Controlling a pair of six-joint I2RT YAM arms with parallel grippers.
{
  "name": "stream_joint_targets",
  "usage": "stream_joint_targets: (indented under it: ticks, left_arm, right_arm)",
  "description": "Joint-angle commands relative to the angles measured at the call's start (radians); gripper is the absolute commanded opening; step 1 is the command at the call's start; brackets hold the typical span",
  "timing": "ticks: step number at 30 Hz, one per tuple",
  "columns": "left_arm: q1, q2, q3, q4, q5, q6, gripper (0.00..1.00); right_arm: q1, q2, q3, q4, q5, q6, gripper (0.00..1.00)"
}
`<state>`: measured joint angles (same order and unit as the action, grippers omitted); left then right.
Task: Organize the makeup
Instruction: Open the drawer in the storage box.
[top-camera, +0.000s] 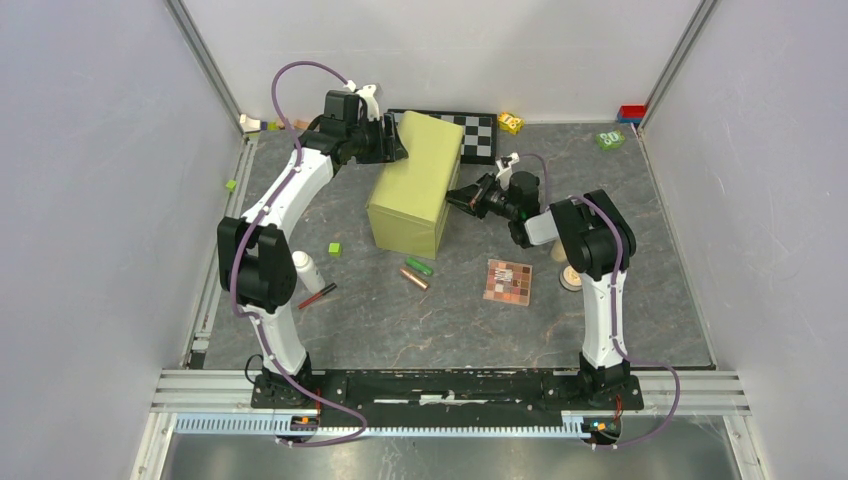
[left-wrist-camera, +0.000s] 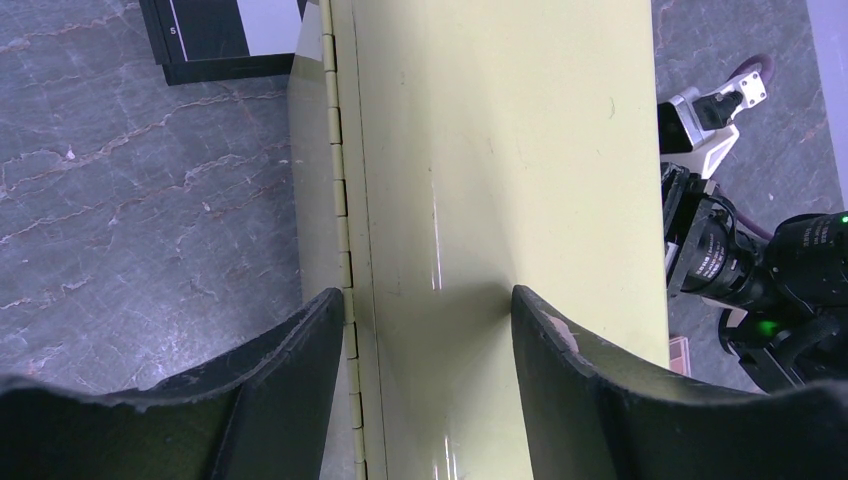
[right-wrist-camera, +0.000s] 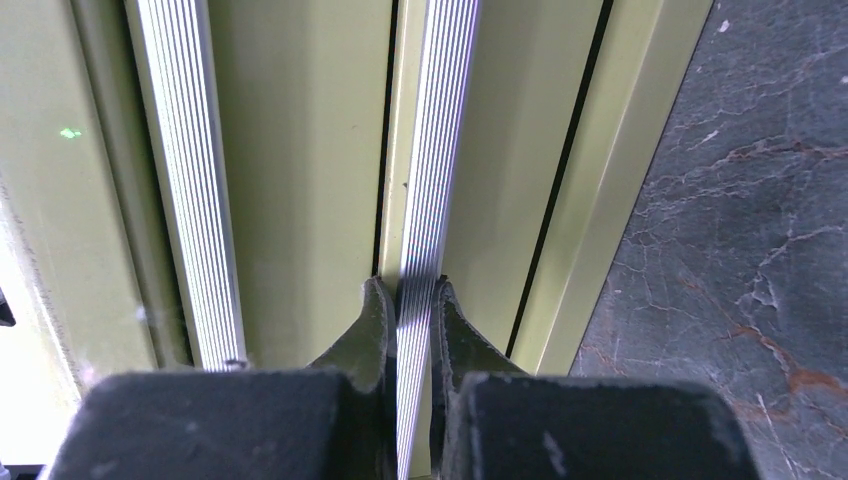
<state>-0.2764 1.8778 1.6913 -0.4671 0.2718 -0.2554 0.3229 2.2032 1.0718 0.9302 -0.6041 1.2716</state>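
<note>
A yellow-green box with drawers stands mid-table. My left gripper is open at its far end, its fingers spread over the top beside the hinge. My right gripper is shut on a ribbed silver drawer handle on the box's front. On the table lie a white bottle, a red pencil, a green tube, a bronze tube, the eyeshadow palette and a round compact. A beige bottle is partly hidden behind the right arm. No brush shows.
A chequered board lies behind the box. Small green cubes sit left of the box, and wooden cubes sit in the far left corner. Yellow, green and red-blue pieces line the back wall.
</note>
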Motion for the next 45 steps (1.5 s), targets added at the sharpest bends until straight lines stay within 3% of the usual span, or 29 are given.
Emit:
stream_joint_targets:
  ticks: [1,18,23,26,32,38,45]
  left_arm:
    - [0.007,0.083,-0.036,-0.168,-0.07,0.071,0.65]
    - [0.01,0.09,-0.035,-0.171,-0.074,0.071,0.65]
    - [0.011,0.09,-0.035,-0.17,-0.074,0.071,0.65]
    - [0.011,0.09,-0.035,-0.171,-0.072,0.07,0.65]
    - [0.011,0.089,-0.033,-0.172,-0.07,0.07,0.65]
    - [0.011,0.087,-0.031,-0.173,-0.067,0.07,0.65]
    - [0.011,0.089,-0.03,-0.173,-0.06,0.065,0.65]
  right_arm:
    - [-0.002,-0.049,-0.015,0.031,0.042,-0.096,0.0]
    - [-0.06,-0.1,-0.098,0.053,0.051,-0.107,0.0]
    - [-0.064,-0.135,-0.088,-0.07,0.087,-0.192,0.01]
    - [-0.064,-0.152,-0.058,-0.16,0.108,-0.256,0.14]
    - [-0.064,-0.189,-0.031,-0.251,0.15,-0.325,0.26]
    - [-0.064,-0.227,-0.026,-0.284,0.183,-0.367,0.49]
    - [-0.055,-0.242,0.024,-0.331,0.177,-0.409,0.62]
